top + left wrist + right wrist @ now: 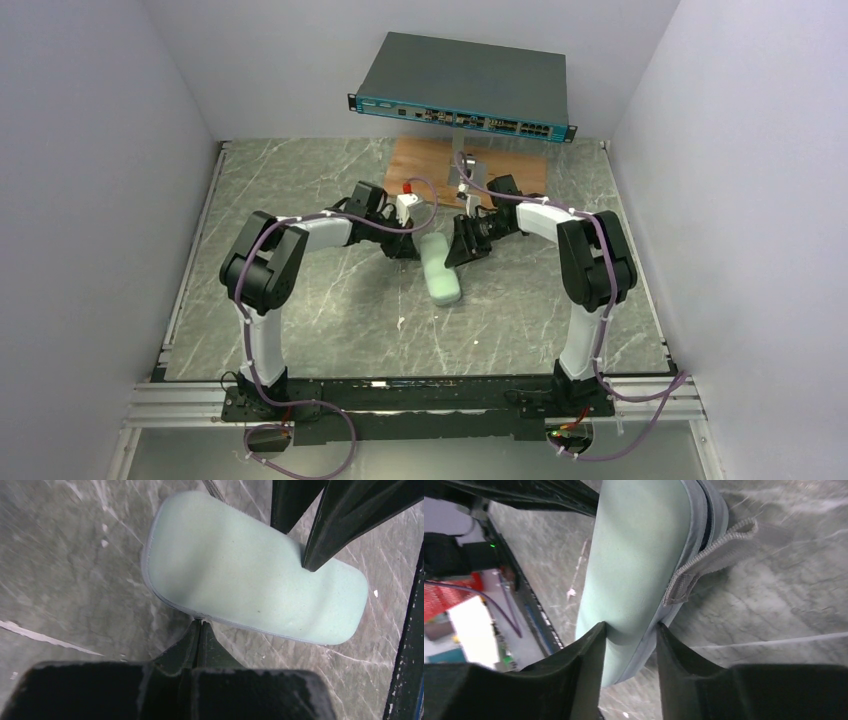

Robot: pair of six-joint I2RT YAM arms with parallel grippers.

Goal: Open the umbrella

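Note:
The umbrella itself is hidden; only a mint-green oblong capsule case (441,270) lies on the grey marble table (320,310) between my arms. My right gripper (630,627) is shut on one end of the case (639,555), one finger on each side; a grey fabric loop (709,560) hangs from the case's seam. My left gripper (201,622) is shut, its tips pressed to the grey zip seam of the case (250,575), with a tiny grey tab pinched between them. The right gripper's fingers (320,530) show at the case's far side.
A teal network switch (465,90) sits raised at the back above a wooden board (430,165). A small red object (407,187) is near the left wrist. White walls close in left and right. The table's front rail (400,395) holds the arm bases.

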